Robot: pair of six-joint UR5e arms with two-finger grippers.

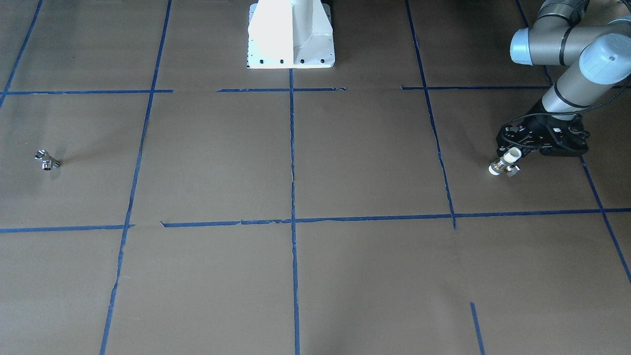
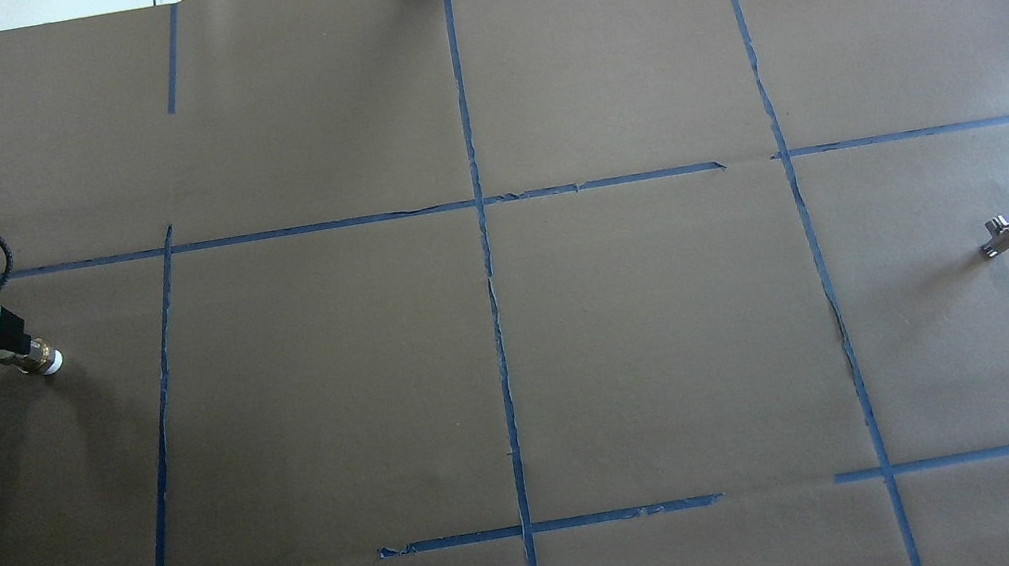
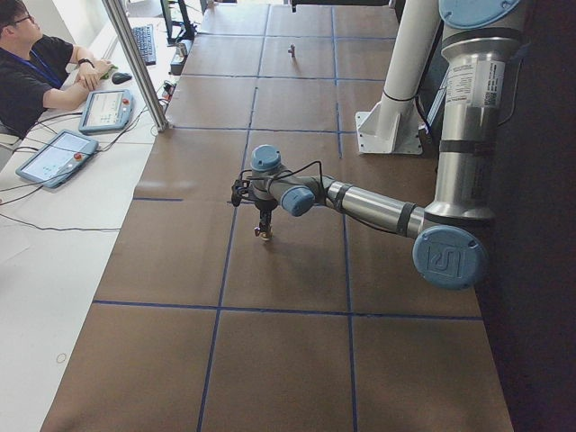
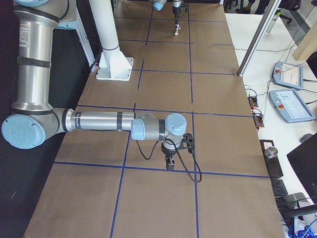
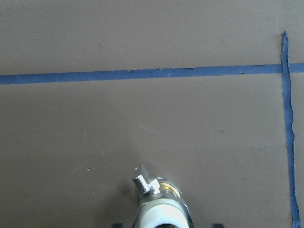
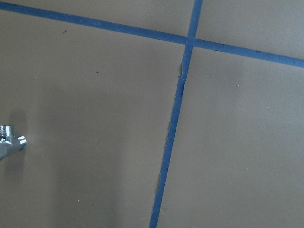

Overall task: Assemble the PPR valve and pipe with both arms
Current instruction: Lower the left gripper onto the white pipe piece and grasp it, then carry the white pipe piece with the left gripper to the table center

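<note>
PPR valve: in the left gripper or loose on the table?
Loose on the table: the left gripper is still closing around one white end of the PPR valve; its other end rests on the table.

Left claw still open around valve; right arm outstretched.

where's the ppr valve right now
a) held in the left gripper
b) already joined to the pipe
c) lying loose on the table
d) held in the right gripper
C: the PPR valve is loose on the table between the left gripper's open fingers, while the pipe lies on its own far across from it, with nothing touching it.
</note>
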